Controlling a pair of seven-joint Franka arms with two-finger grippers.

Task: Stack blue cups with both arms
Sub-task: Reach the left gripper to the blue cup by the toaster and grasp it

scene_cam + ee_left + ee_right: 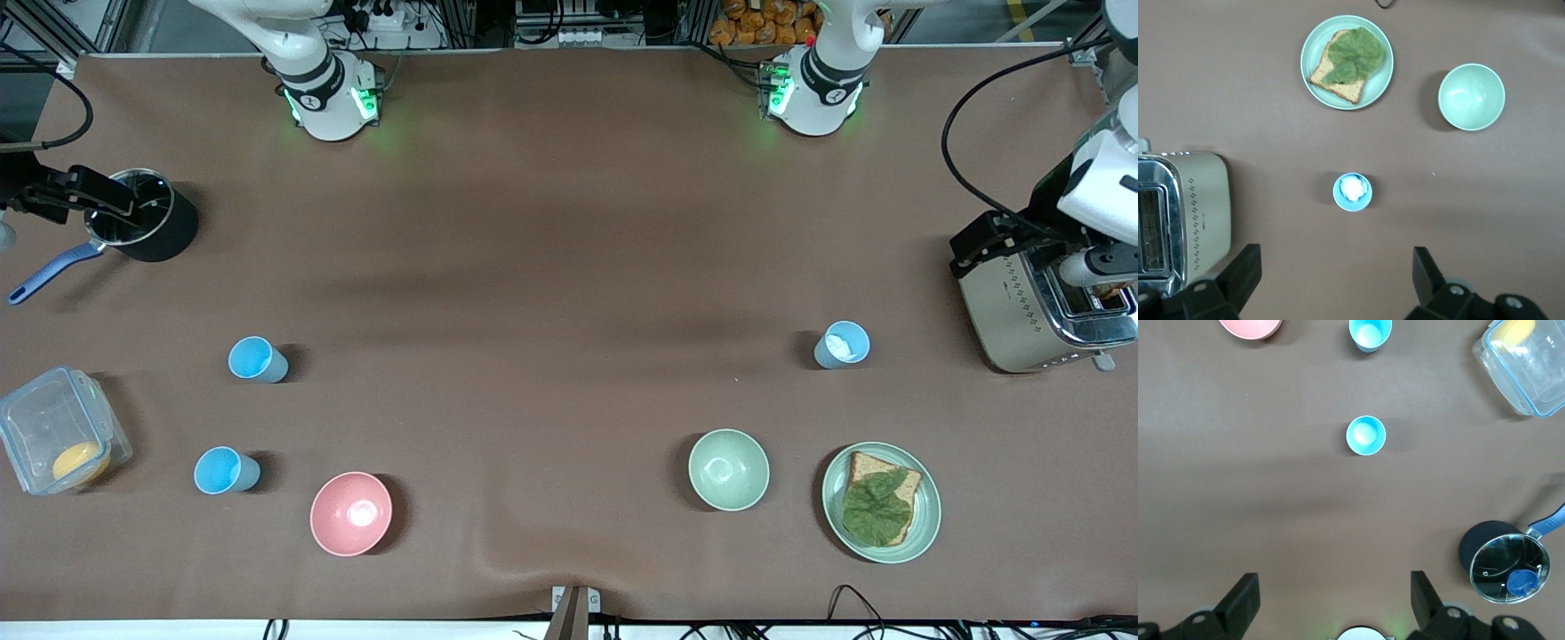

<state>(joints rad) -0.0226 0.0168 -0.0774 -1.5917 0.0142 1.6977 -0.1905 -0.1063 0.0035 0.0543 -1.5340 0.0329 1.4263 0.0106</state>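
Three blue cups stand upright and apart on the brown table. Two light-blue cups stand toward the right arm's end, one farther from the front camera than the other. The paler cup, with something white inside, stands toward the left arm's end. My left gripper is open and empty, high over the table beside the paler cup. My right gripper is open and empty, high over bare table, with both light-blue cups in its view.
A pink bowl sits beside the nearer light-blue cup. A pale green bowl and a green plate with bread and lettuce sit nearer than the paler cup. A toaster, a black pot and a clear container stand at the table's ends.
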